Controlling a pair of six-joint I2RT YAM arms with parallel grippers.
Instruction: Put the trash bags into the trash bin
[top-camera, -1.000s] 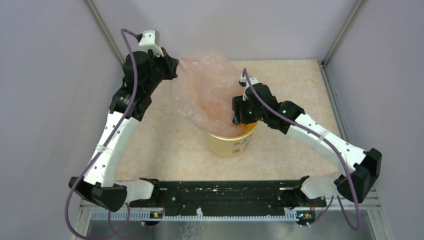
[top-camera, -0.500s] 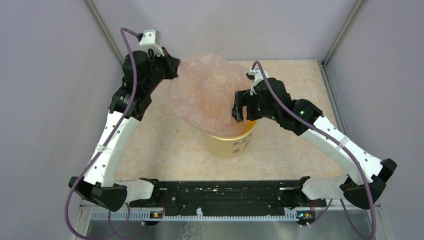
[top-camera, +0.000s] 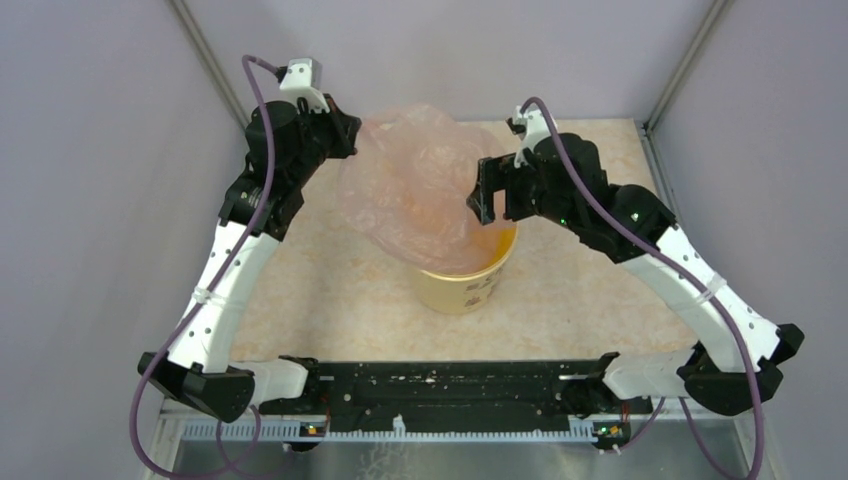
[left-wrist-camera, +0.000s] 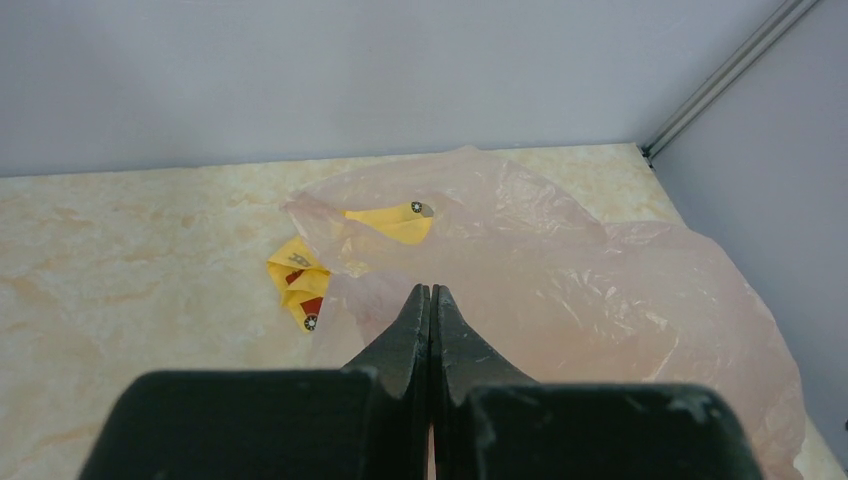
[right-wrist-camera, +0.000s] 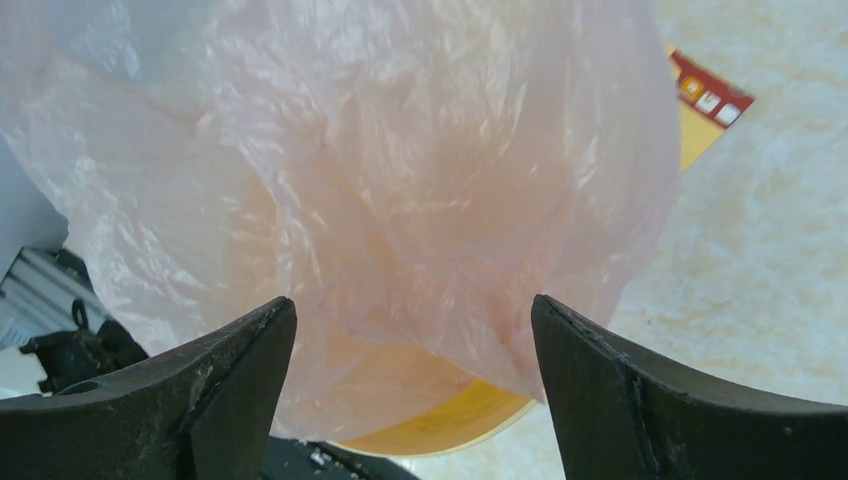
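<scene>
Left gripper (left-wrist-camera: 430, 298) pinched shut on far-left edge of pink trash bag (top-camera: 415, 185). We see bag draped over trash bin (top-camera: 465, 287), at table centre. Right gripper (right-wrist-camera: 412, 302) spread wide, holding nothing, just right of bag. Yellow wrapper (left-wrist-camera: 298, 285) under bag.
</scene>
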